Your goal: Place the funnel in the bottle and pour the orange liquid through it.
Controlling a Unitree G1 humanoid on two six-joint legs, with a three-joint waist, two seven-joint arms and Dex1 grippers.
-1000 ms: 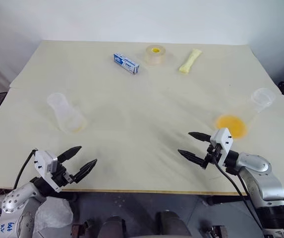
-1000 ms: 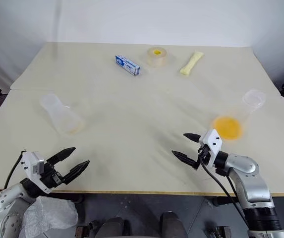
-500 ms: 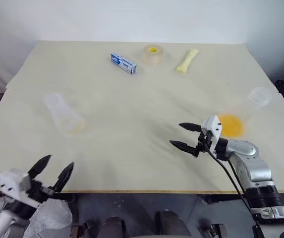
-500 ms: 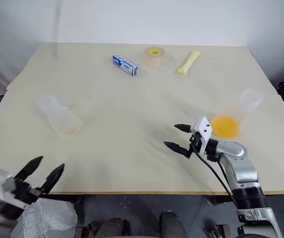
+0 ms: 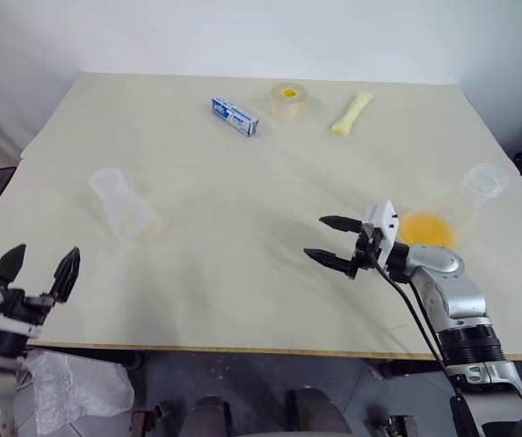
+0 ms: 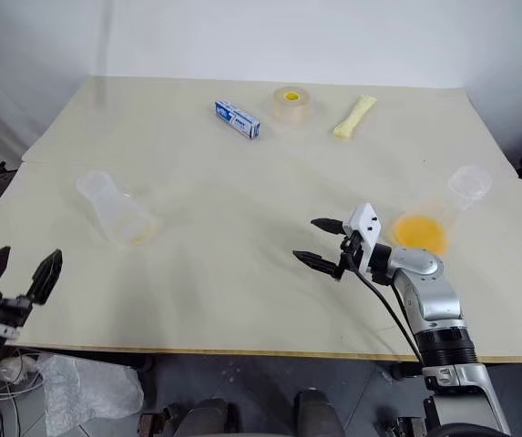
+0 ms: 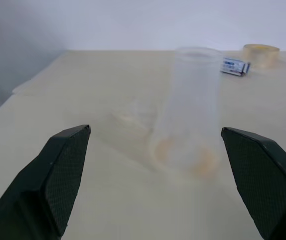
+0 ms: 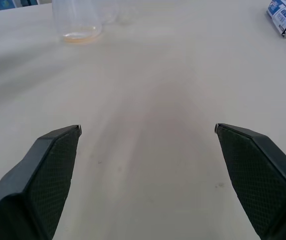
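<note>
Over the last second I swung the left gripper (image 5: 37, 270) out from the front edge of the surface (image 5: 242, 191) to about 8 o'clock, off the near left corner and raised. The right gripper (image 5: 332, 242) crept in toward the centre, now around 4 o'clock, just beside the orange flask.

No progress on the task from that: nothing got picked up and nothing on the surface moved. I read it as repositioning before the first reach.

Both grippers stood wide apart, empty, touching nothing.

- Bottle (image 5: 124, 206): clear flask upright at 9 o'clock, only a faint orange trace in its base. It sat straight ahead between the left fingers in the left wrist view, still well apart from them.
- Orange liquid (image 5: 425, 229): in the second flask (image 5: 480, 183) at 3 o'clock, which stood upright.
- Funnel: I couldn't pick it out with any confidence; too transparent against the surface.

Far side at 12 o'clock: blue box (image 5: 234, 116), tape roll (image 5: 290, 99), pale yellow packet (image 5: 351, 112), all untouched.
</note>
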